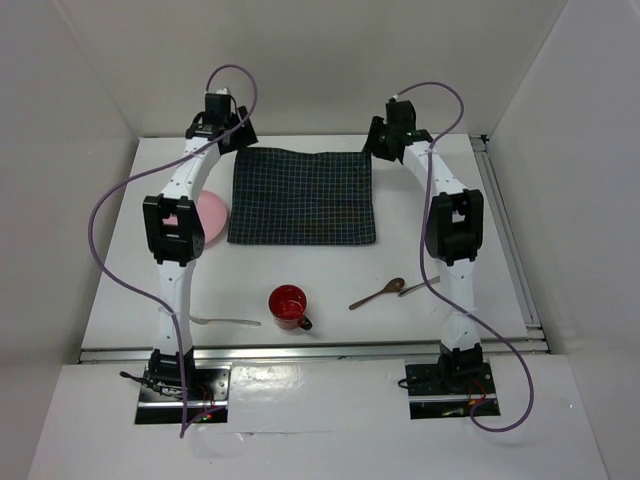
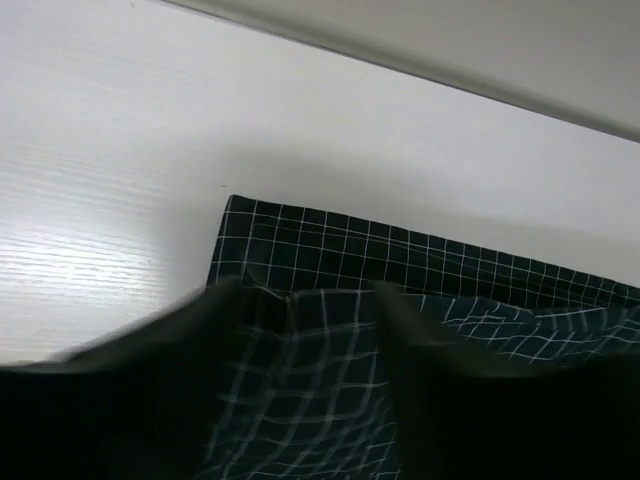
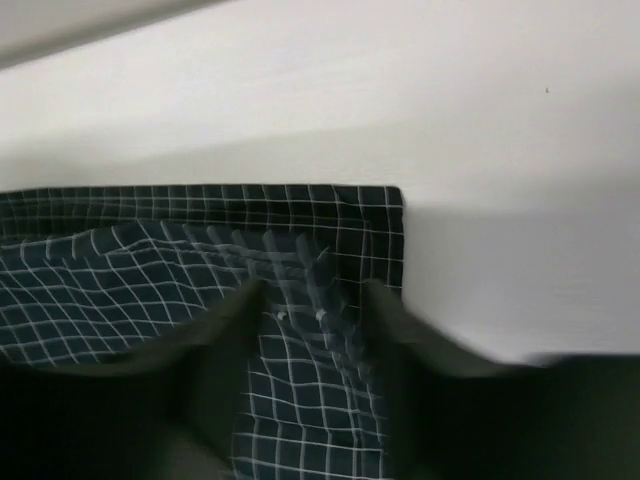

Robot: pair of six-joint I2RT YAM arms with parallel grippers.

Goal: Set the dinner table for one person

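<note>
The dinner table (image 1: 330, 275) is a white tabletop. A dark navy checked cloth (image 1: 300, 195) lies spread on its far middle. My left gripper (image 1: 236, 135) is at the cloth's far left corner and my right gripper (image 1: 380, 145) at its far right corner. In the left wrist view the gripper (image 2: 310, 295) has its fingers apart, with cloth (image 2: 330, 250) rumpled between them. In the right wrist view the gripper (image 3: 312, 290) is also open over puckered cloth (image 3: 150, 250). A red cup (image 1: 288, 305), a pink plate (image 1: 208, 218) and a wooden spoon (image 1: 378, 293) lie nearer.
A pale utensil (image 1: 225, 321) lies left of the cup. Another utensil (image 1: 420, 285) lies by the right arm. The left arm partly covers the pink plate. White walls enclose the table at the back and sides. A metal rail (image 1: 510, 240) runs along the right edge.
</note>
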